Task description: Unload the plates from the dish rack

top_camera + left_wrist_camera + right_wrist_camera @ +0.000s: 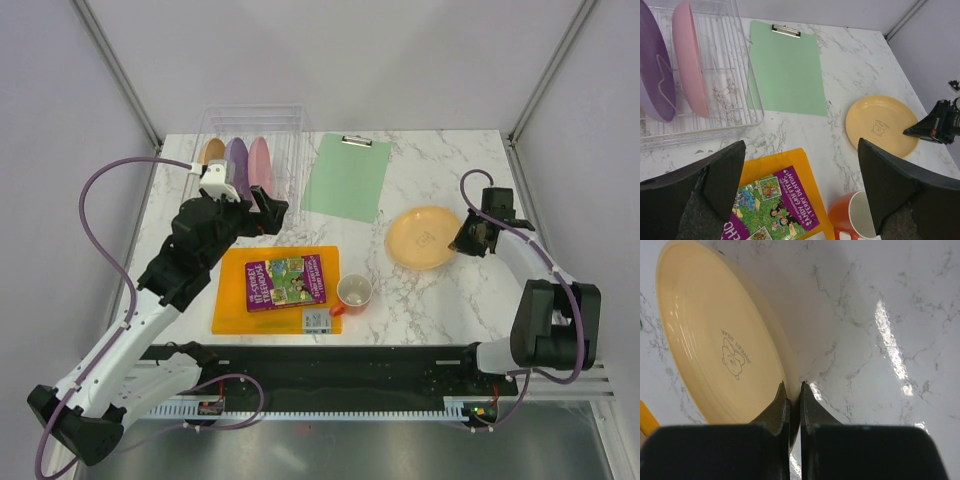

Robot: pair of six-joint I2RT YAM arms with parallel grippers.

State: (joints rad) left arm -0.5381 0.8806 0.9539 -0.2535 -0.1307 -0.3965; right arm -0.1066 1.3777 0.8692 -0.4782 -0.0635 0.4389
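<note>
Top view: the dish rack (292, 118) stood just left of the green clipboard (347, 178), holding three plates upright in its slots. From the clipboard outward these were the pink plate (260, 160), the purple plate (237, 158) and the orange plate (212, 151). The yellow plate (422, 237) was out of the rack, right of the clipboard and nearer the arms. The left arm reached forward, with the left gripper (262, 212) at the clipboard's near-left corner, short of the rack. The right arm bent inward, the right gripper (462, 243) at the yellow plate's right edge.

Left wrist view: the left gripper (802, 150) was spread wide with nothing in it. Pink plate (690, 60) and purple plate (655, 75) stood in the rack (740, 125), left of the clipboard (787, 70).

Right wrist view: the right gripper (794, 390) had its jaws nearly together — pinching the rim of the yellow plate (715, 340).
</note>
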